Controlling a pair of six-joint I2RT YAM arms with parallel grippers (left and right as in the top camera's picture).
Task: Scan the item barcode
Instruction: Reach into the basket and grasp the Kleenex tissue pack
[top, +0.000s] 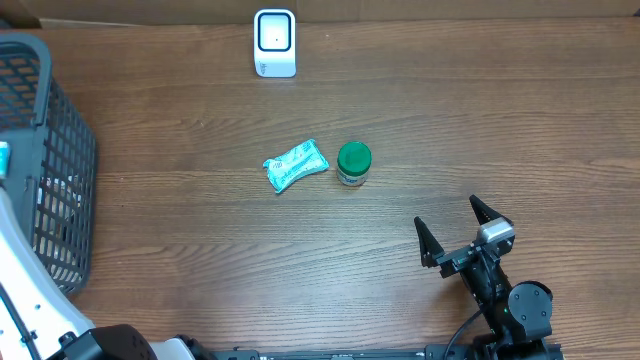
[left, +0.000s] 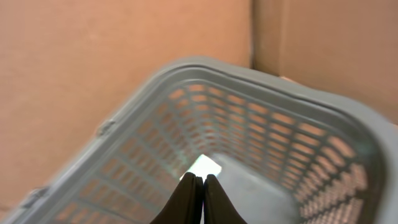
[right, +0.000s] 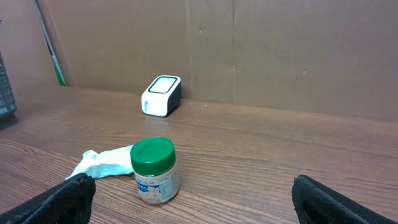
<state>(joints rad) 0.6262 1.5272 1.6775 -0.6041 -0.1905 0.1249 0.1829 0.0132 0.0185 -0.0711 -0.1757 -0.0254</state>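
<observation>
At the left edge of the overhead view stands the grey mesh basket (top: 60, 170). My left gripper (left: 203, 180) hangs over it with its jaws pressed together on nothing. On the basket floor just past my fingertips lies a pale white patch (left: 205, 167); I cannot tell what it is.

Near the middle of the table lies a crinkled teal-and-white pouch (top: 296, 166). I judge it light, soft and slippery, and best pinched across its flat middle. Just right of it, apart from it, stands the green-lidded jar (top: 353, 163). It looks rigid and light, so I would take it around the body below the lid.

The white scanner (top: 275, 43) sits at upper centre, well apart from both. Lower right, my right gripper (top: 446, 212) is spread wide and empty.
</observation>
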